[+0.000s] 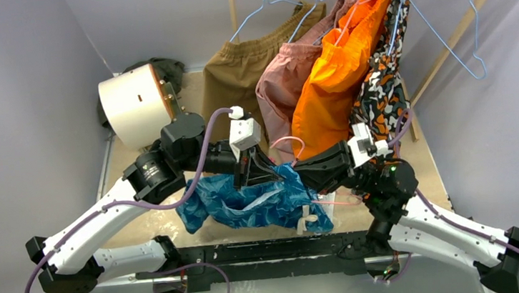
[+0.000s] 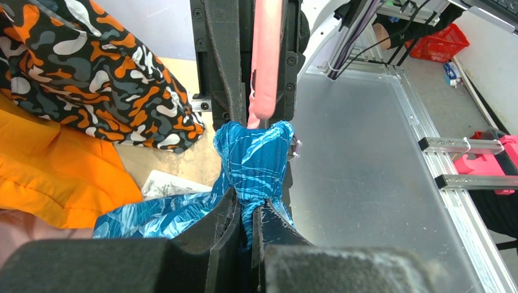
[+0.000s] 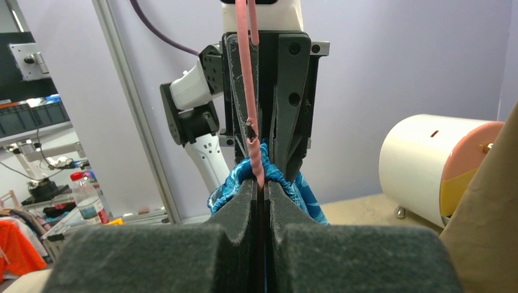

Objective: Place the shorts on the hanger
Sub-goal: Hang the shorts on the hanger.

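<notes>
The top view is giving the overall layout that neither wrist camera offers. Both arms are reaching in from the near corners with elbows pushed outward. Their forearms are meeting nose to nose above the middle of the worktop [image 1: 122, 154]. There the left claw [image 1: 257, 169] and right claw [image 1: 307, 170] are facing each other, very close together. The shorts [image 1: 248, 203] are hanging from the left claw and sagging below both claws, with the white drawstring [image 1: 306, 217] dangling at their near edge. A loop of the hanger [image 1: 286, 142] is arching between the two claws.

The left wrist view is showing the left claw pressed together on a gathered bunch of blue-and-teal fabric. The pink wire is sitting just above that bunch, inside the opposite claw. The right wrist view is showing the right claw pinching the pink wire, which is running down into the slit between its fingers [image 3: 235, 210], with shorts fabric bulging just behind. Only this view is revealing a chipped spot on the wire's coating.

Behind the arms, brown shorts [image 1: 235, 77], orange shorts [image 1: 339, 74] and a camouflage-print garment [image 1: 381, 95] are hanging on a rail beside a white drum [image 1: 134, 105].
</notes>
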Motion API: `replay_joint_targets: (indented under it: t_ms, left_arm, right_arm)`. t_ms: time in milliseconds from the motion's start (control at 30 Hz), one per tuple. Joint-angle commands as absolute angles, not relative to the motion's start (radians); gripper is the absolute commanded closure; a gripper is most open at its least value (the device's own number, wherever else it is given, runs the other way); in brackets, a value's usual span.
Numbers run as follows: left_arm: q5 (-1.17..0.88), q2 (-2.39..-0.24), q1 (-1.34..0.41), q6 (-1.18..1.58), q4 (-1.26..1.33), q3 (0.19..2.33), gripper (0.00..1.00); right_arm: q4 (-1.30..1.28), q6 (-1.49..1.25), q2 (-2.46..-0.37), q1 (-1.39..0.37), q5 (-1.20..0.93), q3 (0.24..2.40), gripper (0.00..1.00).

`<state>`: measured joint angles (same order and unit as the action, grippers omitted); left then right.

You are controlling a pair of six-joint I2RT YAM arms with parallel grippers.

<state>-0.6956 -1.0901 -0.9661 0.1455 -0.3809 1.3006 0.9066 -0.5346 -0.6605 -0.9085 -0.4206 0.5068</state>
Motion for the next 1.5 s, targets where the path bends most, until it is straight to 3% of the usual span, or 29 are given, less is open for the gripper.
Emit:
replay_joint_targets:
  t_ms: [0, 67, 167, 500, 767, 967, 1133, 1300, 1467]
  left_arm:
    - [-0.67, -1.087, -0.97, 0.146, -0.319, 1.28, 1.0]
    - [-0.646, -1.061, -0.969, 0.136, -0.311, 1.272, 1.0]
    - [-0.618, -1.025, -0.969, 0.135, -0.291, 1.258, 1.0]
    - [-0.518, -0.949, -0.969, 0.134, -0.255, 1.211, 1.0]
    - [-0.361, -0.905, -0.969, 0.103, -0.288, 1.21, 1.0]
    - [-0.052, -0.756, -0.969, 0.061, -0.266, 1.16, 1.0]
    - [0.005, -0.685, -0.969, 0.024, -0.323, 1.218, 1.0]
    - [0.062, -0.65, -0.969, 0.032, -0.344, 1.23, 1.0]
    - [0.152, -0.623, -0.969, 0.052, -0.263, 1.175, 1.0]
  right_arm:
    - [0.959, -0.494, -0.636, -0.913, -0.416, 0.599, 1.0]
    - [0.822, -0.442, -0.61, -0.913, -0.416, 0.634, 1.0]
    - [0.692, -0.396, -0.582, -0.914, -0.41, 0.677, 0.92]
    - [0.541, -0.355, -0.51, -0.913, -0.348, 0.685, 0.76]
    - [0.415, -0.347, -0.463, -0.913, -0.253, 0.716, 0.49]
    - [0.151, -0.386, -0.435, -0.913, -0.005, 0.807, 0.47]
    - [0.034, -0.47, -0.371, -0.913, 0.14, 0.799, 0.47]
    - [-0.021, -0.536, -0.439, -0.914, 0.127, 0.794, 0.46]
    - [-0.038, -0.55, -0.698, -0.914, 0.017, 0.834, 0.46]
